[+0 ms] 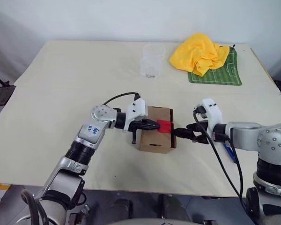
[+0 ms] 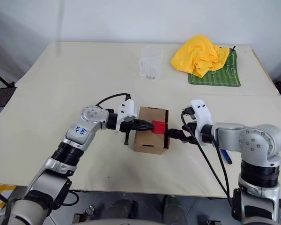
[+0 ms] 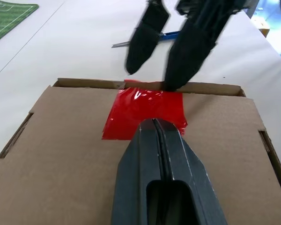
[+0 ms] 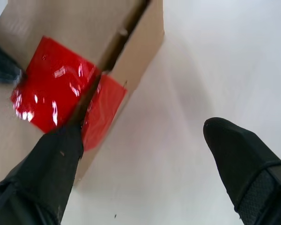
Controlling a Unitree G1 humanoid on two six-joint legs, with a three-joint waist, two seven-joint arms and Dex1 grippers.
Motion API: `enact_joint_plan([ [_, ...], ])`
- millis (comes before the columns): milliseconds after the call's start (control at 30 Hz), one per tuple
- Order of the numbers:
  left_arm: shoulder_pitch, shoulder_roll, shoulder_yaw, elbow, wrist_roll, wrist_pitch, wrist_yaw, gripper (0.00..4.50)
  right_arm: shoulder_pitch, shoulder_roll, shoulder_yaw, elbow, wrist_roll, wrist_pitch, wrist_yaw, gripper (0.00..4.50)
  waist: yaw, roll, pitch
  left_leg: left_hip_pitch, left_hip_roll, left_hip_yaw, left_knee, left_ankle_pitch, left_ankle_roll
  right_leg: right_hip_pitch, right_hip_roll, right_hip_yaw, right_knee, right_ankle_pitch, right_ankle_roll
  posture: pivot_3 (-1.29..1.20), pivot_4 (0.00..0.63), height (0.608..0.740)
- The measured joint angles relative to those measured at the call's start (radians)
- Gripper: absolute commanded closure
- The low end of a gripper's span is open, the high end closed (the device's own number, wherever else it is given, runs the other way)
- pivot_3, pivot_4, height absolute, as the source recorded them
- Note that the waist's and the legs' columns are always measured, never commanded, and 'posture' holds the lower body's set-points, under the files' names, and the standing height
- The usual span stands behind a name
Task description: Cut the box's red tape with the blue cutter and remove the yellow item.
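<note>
The brown box (image 1: 154,136) lies mid-table, with the red tape (image 1: 165,125) folded over its top right edge. My left gripper (image 1: 154,124) is shut and empty, its tips resting on the box top at the tape's left edge (image 3: 145,108). From the right, my right gripper (image 1: 180,132) stands open at the taped edge. One of its fingertips (image 4: 61,150) is at the dark gap under the flap where the tape (image 4: 51,93) bends; the other hangs over bare table. The blue cutter (image 1: 230,152) lies on the table partly under my right forearm. The yellow item is hidden.
A clear plastic cup (image 1: 152,61) stands at the back centre. A crumpled yellow cloth (image 1: 199,54) lies on a green pitch-patterned mat (image 1: 225,75) at the back right. The table's front edge runs beneath both arms.
</note>
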Motion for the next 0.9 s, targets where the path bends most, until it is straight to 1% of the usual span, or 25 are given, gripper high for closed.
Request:
enact_joint_plan([
  [167,0.0,-0.005,-0.005,0.001,0.019,-0.025,0.005,4.5,-0.042,-0.012,0.071,0.006,-0.064,-0.009,0.016,0.16,0.0,0.0,0.0,0.001,-0.001,0.0,0.0,0.0,0.0,0.0,0.0,0.0,0.0,0.0,0.0,0.0,0.15,0.74],
  [300,0.0,-0.011,-0.007,0.001,0.027,-0.03,0.008,4.5,-0.028,-0.084,0.148,-0.035,-0.117,-0.066,0.067,0.16,0.001,-0.001,-0.001,0.001,-0.001,0.0,0.0,0.0,0.0,0.001,0.0,0.0,0.0,0.0,0.001,0.0,0.15,0.74],
  [367,0.002,-0.012,-0.006,0.001,0.027,-0.032,0.008,4.5,-0.019,-0.099,0.163,-0.044,-0.134,-0.086,0.081,0.16,0.001,-0.001,-0.001,0.001,-0.001,0.0,0.0,0.001,0.0,0.001,0.0,0.0,0.0,0.0,0.001,0.0,0.15,0.74],
  [433,0.007,-0.017,-0.008,-0.001,0.028,-0.03,0.01,4.5,0.021,-0.168,0.207,-0.06,-0.183,-0.143,0.112,0.16,0.004,-0.002,-0.002,0.001,-0.002,-0.001,0.0,0.001,0.001,0.001,0.0,-0.001,0.0,0.0,0.001,0.0,0.15,0.74],
  [467,0.009,-0.017,-0.006,-0.002,0.028,-0.03,0.01,4.5,0.04,-0.183,0.216,-0.05,-0.208,-0.153,0.115,0.16,0.005,-0.003,-0.002,0.0,-0.002,-0.001,0.0,0.001,0.001,0.001,0.0,0.0,-0.001,0.0,0.001,0.0,0.15,0.74],
  [600,0.01,-0.016,-0.003,-0.002,0.028,-0.026,0.008,4.5,0.059,-0.189,0.25,-0.037,-0.273,-0.201,0.137,0.16,0.0,-0.002,-0.002,0.0,-0.003,0.0,-0.001,0.001,0.001,0.0,-0.001,0.0,0.0,0.001,0.001,0.0,0.15,0.74],
  [900,0.01,-0.019,-0.003,-0.004,0.028,-0.022,0.011,4.5,0.092,-0.178,0.277,-0.036,-0.371,-0.271,0.174,0.16,0.003,-0.002,-0.002,0.0,-0.003,-0.001,-0.001,0.001,0.001,0.0,-0.002,0.0,-0.001,0.001,0.001,0.0,0.15,0.74],
])
